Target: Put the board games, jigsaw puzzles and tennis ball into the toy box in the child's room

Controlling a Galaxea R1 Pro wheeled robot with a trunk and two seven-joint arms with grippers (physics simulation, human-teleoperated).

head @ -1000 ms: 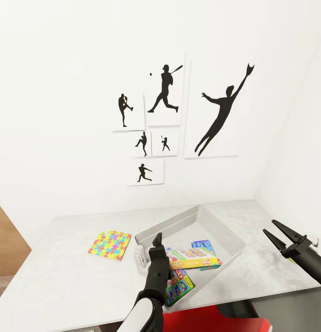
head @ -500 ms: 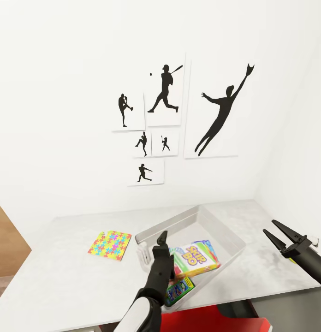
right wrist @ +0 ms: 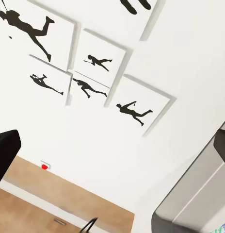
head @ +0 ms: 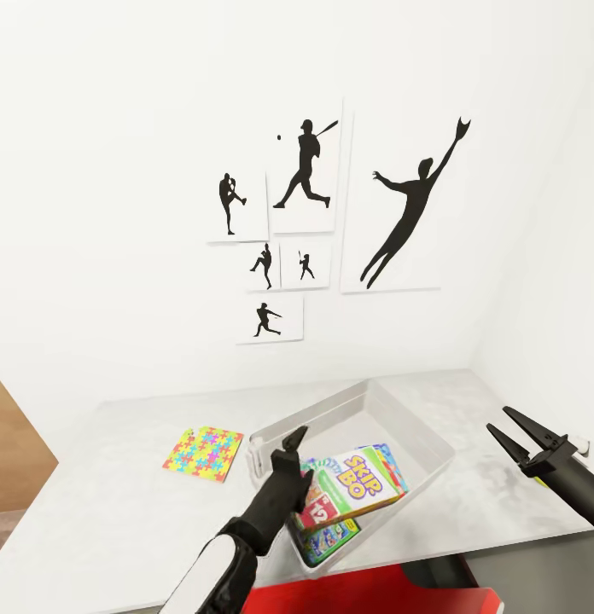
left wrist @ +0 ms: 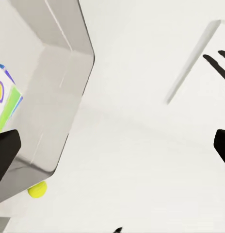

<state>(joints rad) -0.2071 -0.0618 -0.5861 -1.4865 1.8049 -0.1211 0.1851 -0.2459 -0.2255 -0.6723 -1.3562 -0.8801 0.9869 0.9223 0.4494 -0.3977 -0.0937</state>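
Left pincer (head: 290, 443) spread wide, empty, beside the toy box (head: 416, 426) rim — right pincer (head: 509, 429) likewise open, empty.

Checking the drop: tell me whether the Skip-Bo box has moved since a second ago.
Yes. The Skip-Bo box was already tipped up on the other games in the toy box, its printed face showing; now it is nearer the bin's front-left corner.

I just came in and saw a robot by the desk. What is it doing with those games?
It is tidying toys into the grey bin on the desk. The Skip-Bo box lies tilted in the bin on other game boxes, with the left gripper open beside it. The right gripper is open and empty. A jigsaw puzzle is on the desk, and a tennis ball sits beside the bin.
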